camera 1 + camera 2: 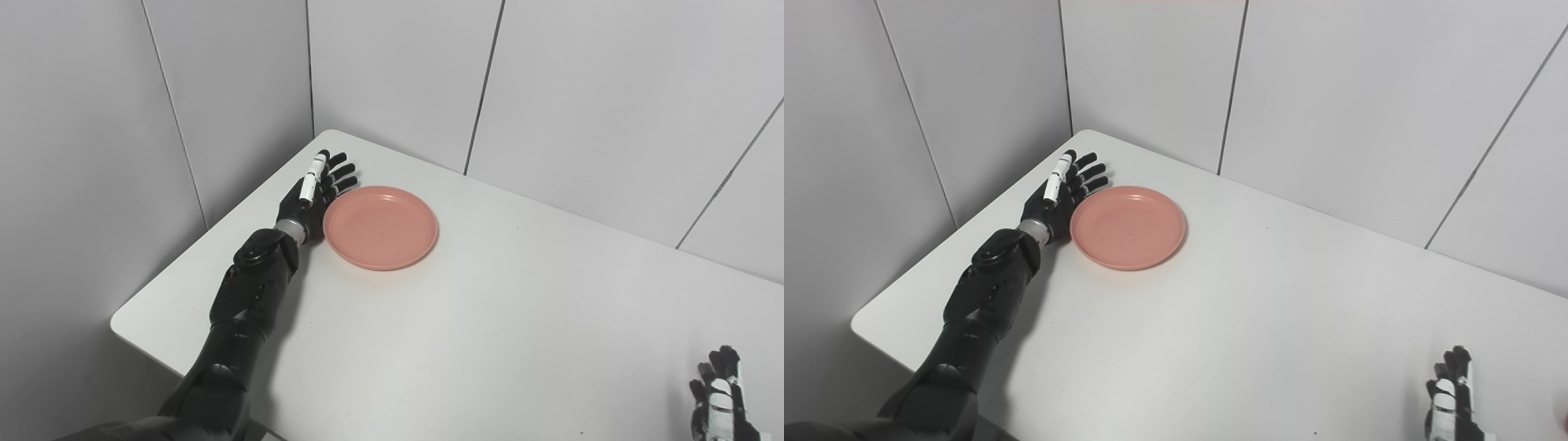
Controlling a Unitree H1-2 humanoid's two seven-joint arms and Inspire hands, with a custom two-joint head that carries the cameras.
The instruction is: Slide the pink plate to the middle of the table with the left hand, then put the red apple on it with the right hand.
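The pink plate (380, 228) is looking like smooth plastic with a soft sheen. The white worktop (490, 318) is showing a smooth matt finish. The left hand (312, 196) is appearing as glossy black plastic with one white segment.

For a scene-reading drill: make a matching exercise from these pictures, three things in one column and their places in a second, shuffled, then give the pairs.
Things:
1. pink plate
2. left hand
3. right hand

Places:
A. low at the table's near right, fingers apart, holding nothing
B. toward the table's far left corner, empty
C. against the plate's left rim, fingers stretched out

Pairs: 1-B, 2-C, 3-A
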